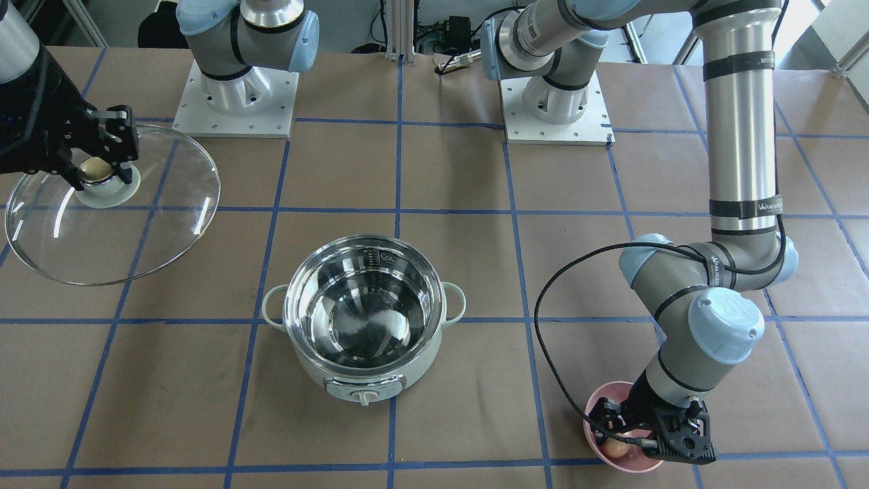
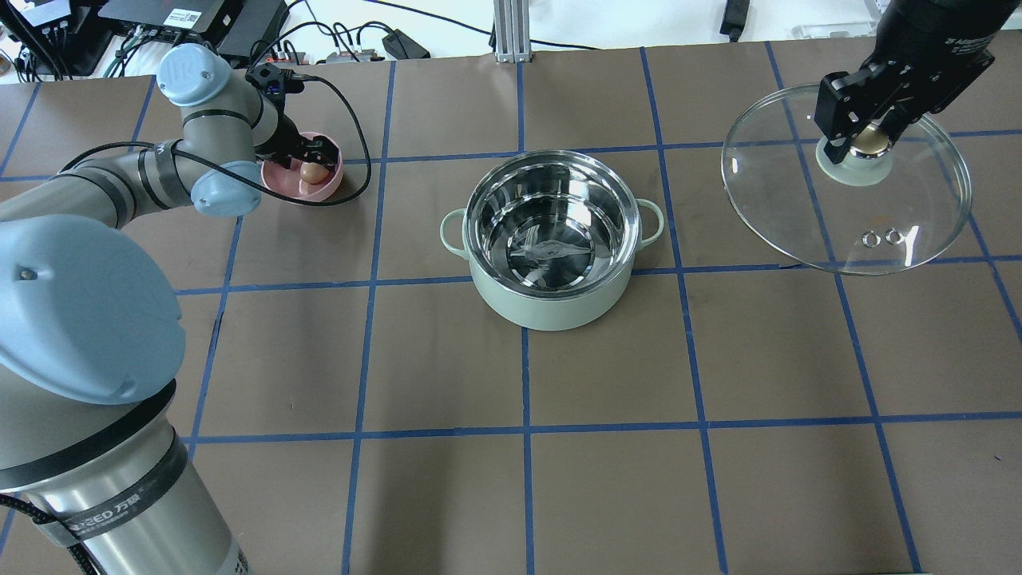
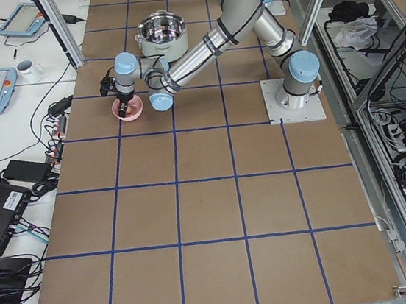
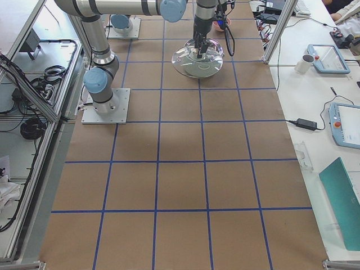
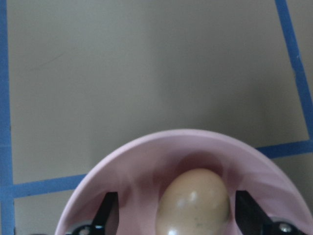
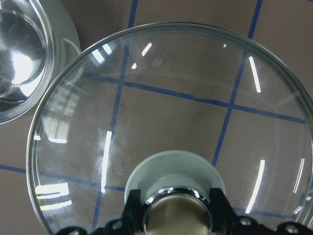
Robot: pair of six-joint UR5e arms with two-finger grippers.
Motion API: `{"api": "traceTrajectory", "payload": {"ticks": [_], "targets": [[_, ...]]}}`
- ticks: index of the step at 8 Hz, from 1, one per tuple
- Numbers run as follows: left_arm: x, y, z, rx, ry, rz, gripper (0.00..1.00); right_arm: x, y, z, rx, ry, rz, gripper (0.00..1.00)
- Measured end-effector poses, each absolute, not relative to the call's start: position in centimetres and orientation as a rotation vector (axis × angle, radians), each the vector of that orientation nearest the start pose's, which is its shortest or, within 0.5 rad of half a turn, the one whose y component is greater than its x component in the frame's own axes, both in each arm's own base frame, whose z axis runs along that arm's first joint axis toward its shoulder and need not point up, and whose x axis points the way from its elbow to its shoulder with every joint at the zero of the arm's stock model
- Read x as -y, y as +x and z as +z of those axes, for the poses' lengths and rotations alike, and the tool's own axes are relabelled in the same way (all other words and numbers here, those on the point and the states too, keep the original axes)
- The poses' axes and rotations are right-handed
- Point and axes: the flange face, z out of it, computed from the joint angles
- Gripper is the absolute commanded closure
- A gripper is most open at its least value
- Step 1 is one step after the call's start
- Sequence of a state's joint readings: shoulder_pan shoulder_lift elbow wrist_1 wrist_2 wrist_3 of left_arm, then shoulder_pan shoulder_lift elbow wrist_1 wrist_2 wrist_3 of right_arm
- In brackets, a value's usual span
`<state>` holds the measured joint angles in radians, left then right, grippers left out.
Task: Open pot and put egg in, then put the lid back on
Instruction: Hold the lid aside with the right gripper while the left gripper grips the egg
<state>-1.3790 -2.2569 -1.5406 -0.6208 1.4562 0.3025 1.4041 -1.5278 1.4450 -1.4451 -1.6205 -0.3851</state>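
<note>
Small tan egg (image 5: 193, 203) lying in the bottom of a pink bowl (image 5: 146, 149), near the operators' long edge of the brown tabletop (image 2: 607, 479), on the robot's left side of the work area. Framed by the left gripper (image 5: 177, 218), reaching down into the bowl with jaws apart, one dark finger (image 5: 108, 210) on each side of the shell and a gap showing on both sides; not yet gripped. Further in, about midway across the table's width, a mint-green pot (image 2: 551, 307), open, steel inside bare and shining, control knob facing the operators' edge. Beyond that, toward the robot's right end of the tabletop, a wide clear glass lid (image 2: 798, 208), hanging from the right gripper (image 2: 866, 128), jaws clamped on its gold knob (image 6: 173, 215); seemingly held up off the surface, well apart from the pot. Probably at the step of closing on the egg. Risks from here: squeezing off-centre on a smooth rounded shell and squirting it sideways against the bowl wall; pressing too hard and cracking it; catching the bowl's rim on the way up and tipping the bowl; releasing too high over hard steel. On the other side, a broad lid slipping or swinging in a pinch on a polished round knob.
</note>
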Motion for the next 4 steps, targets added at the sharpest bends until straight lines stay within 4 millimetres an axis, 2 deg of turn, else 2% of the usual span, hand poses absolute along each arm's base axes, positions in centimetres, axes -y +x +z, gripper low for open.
{"api": "traceTrajectory", "payload": {"ticks": [3,4], "targets": [[71.95,-0.81,17.71,-3.143,0.201,-0.484,0.18,51.86,4.26,51.54,-3.158,-0.346,0.09,1.0],[71.98,-0.81,17.52,-3.144,0.201,-0.481,0.28,51.85,4.26,51.52,-3.158,-0.345,0.091,1.0]]}}
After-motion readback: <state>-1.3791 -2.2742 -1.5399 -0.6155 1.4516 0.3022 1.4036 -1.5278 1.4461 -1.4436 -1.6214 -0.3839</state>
